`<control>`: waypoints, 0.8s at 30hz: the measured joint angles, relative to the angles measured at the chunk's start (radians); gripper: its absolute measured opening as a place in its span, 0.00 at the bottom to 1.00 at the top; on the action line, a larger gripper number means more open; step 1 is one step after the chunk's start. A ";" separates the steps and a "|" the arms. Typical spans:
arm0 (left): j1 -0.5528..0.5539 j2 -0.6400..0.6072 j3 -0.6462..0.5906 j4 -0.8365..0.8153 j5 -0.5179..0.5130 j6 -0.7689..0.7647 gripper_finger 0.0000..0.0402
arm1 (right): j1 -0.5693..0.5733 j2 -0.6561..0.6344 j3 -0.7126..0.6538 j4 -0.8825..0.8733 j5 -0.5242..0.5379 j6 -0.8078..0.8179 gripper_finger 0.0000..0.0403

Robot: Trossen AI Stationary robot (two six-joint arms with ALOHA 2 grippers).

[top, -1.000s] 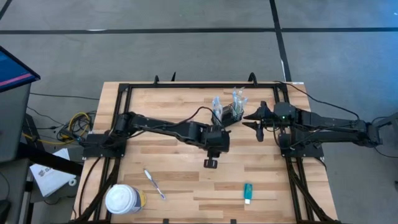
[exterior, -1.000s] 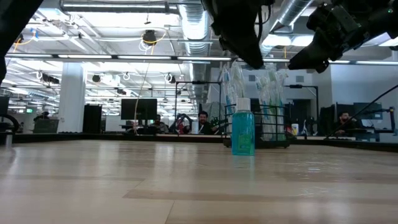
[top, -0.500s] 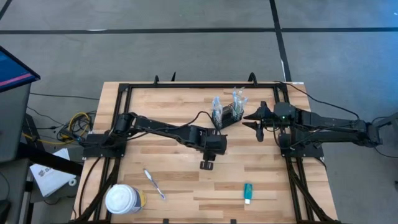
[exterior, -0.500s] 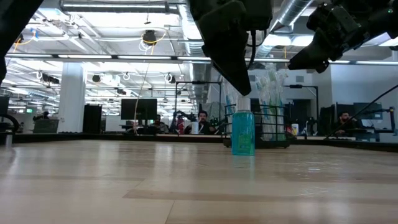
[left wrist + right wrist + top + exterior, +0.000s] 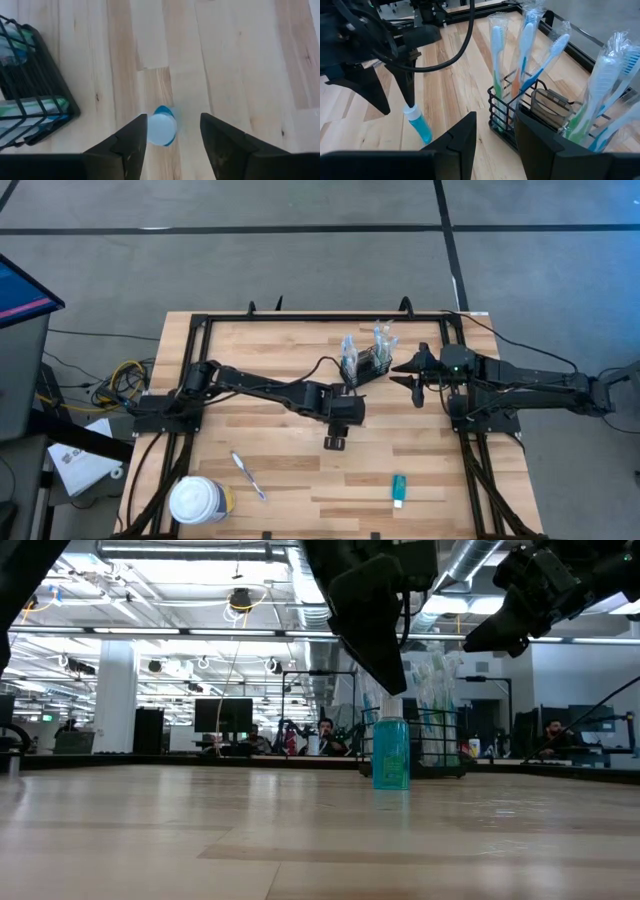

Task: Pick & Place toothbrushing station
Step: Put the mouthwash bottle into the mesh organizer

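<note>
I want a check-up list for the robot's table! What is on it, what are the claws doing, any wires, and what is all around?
Surface: wooden table, pale planks.
Job's things: black wire caddy holding wrapped toothbrushes; small teal bottle standing upright beside it; teal tube lying near the front edge.
Clutter: white-lidded tub; loose toothbrush lying flat.
Grippers: left gripper open, fingers either side of the bottle's white cap; right gripper waits by the caddy.
Cables: black cable on the left arm; yellow and white cables on the floor.
Surroundings: grey floor; people at desks behind.
</note>
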 joint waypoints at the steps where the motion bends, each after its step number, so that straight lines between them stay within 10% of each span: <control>1: 0.003 -0.001 -0.010 0.007 0.000 -0.004 0.45 | 0.000 0.000 0.000 0.000 0.000 0.000 0.31; 24: 0.022 -0.001 -0.092 0.078 0.112 -0.063 0.50 | 0.000 0.012 0.000 -0.002 0.000 0.000 0.30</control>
